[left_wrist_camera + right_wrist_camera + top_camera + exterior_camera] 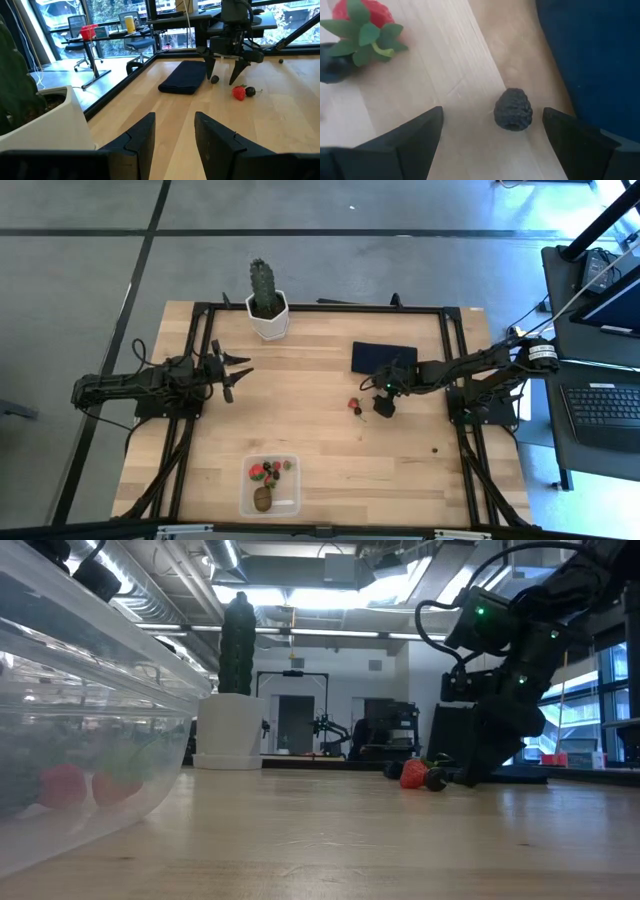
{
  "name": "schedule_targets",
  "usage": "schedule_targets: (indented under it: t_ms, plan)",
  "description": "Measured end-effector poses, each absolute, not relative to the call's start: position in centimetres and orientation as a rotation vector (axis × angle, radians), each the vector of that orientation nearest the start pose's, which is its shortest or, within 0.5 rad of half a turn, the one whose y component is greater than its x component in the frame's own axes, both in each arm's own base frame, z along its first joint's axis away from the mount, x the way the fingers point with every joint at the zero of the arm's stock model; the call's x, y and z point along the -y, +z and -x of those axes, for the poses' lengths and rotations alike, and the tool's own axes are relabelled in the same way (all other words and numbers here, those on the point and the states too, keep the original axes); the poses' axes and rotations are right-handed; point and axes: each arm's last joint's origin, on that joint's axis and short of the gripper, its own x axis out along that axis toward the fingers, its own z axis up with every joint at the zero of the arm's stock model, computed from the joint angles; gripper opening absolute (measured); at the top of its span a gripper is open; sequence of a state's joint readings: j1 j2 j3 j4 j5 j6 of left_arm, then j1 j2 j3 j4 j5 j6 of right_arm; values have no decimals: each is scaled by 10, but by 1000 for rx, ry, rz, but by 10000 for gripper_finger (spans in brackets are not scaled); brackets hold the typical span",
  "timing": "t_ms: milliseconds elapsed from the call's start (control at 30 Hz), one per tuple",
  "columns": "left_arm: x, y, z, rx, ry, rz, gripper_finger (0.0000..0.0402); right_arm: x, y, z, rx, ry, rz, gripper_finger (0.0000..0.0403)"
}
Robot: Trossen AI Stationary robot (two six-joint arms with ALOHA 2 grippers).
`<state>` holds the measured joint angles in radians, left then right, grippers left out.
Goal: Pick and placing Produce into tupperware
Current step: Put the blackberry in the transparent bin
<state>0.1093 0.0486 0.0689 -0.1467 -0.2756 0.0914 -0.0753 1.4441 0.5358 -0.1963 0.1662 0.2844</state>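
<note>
A dark bumpy berry (513, 116) lies on the wooden table beside the navy cloth (600, 55). My right gripper (491, 131) is open and tilts down over it, one finger on each side, touching nothing. A red strawberry (362, 14) and another dark berry (330, 70) lie close by; in the high view the strawberry (354, 406) sits left of that gripper (383, 408). The clear tupperware (290, 505) stands at the near edge and holds red fruits and a brown oval one (263, 498). My left gripper (235, 375) waits open at the table's left.
A green cactus in a white pot (267, 315) stands at the far edge. The flat navy cloth (383, 357) lies just beyond my right gripper. One small dark berry (434, 450) lies alone toward the near right. Bare wood stretches between the strawberry and the tupperware.
</note>
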Motion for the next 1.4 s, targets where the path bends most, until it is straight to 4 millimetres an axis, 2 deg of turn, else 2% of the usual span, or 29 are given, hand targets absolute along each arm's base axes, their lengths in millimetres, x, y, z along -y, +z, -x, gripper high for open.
schedule_targets:
  t_ms: [533, 833, 1200, 1400]
  plan:
    - [-18, 169, -93, -144, 378, -100, 130, 22, 124, -228, -1067, -324, -125, 344]
    - [-18, 169, -93, -144, 378, -100, 130, 23, 124, -228, -1064, -353, -82, 344]
    - [-18, 169, -93, -144, 378, -100, 130, 23, 124, -228, -1063, -360, -83, 344]
    - [-18, 169, -93, -144, 378, -100, 130, 24, 124, -228, -1054, -403, -123, 331]
